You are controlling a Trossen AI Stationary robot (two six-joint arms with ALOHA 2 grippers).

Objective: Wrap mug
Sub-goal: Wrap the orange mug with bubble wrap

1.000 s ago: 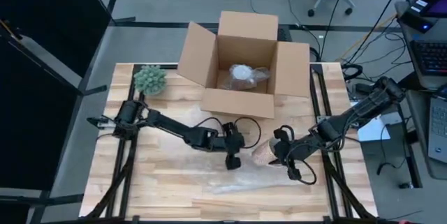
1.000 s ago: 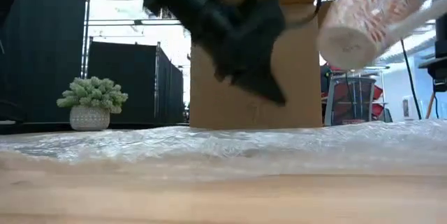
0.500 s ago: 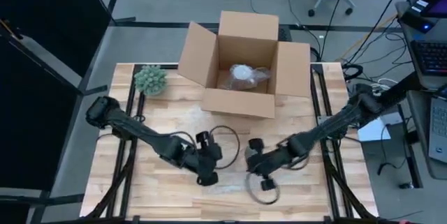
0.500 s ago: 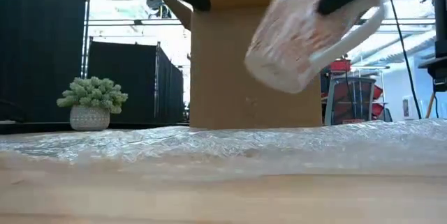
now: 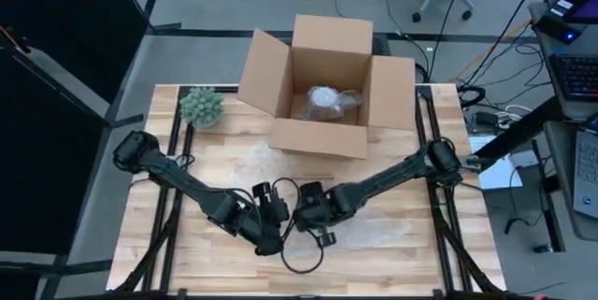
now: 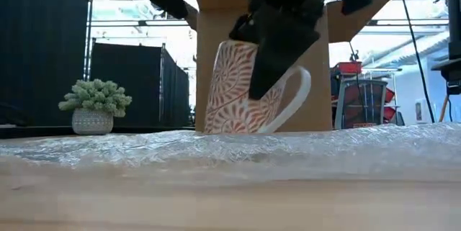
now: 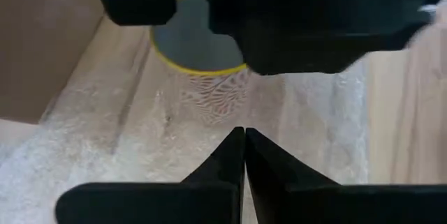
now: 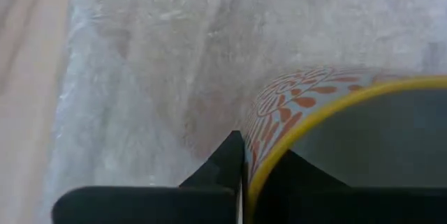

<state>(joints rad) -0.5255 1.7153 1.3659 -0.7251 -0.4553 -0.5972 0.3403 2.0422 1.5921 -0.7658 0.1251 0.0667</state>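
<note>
1. Low view: the mug [image 6: 241,91], red-and-white patterned with a white handle, stood upright or very nearly so on the bubble wrap [image 6: 230,152], with the cardboard box [image 6: 259,58] behind it.
2. Right claw [image 5: 316,218] gripped the mug's rim; the right wrist view showed one finger [image 8: 234,155] outside the wall by the yellow lip.
3. Left claw [image 5: 269,240] hung just beside the mug, fingers pressed together, holding nothing.
4. Step judged: setting the mug down on the wrap, before any folding. The sheet lay flat.
5. Next move judged: the right claw lets go, then one claw takes a sheet edge and draws it over the mug.
6. A potted plant [image 5: 201,107] stood at the table's far left corner, well apart.
</note>
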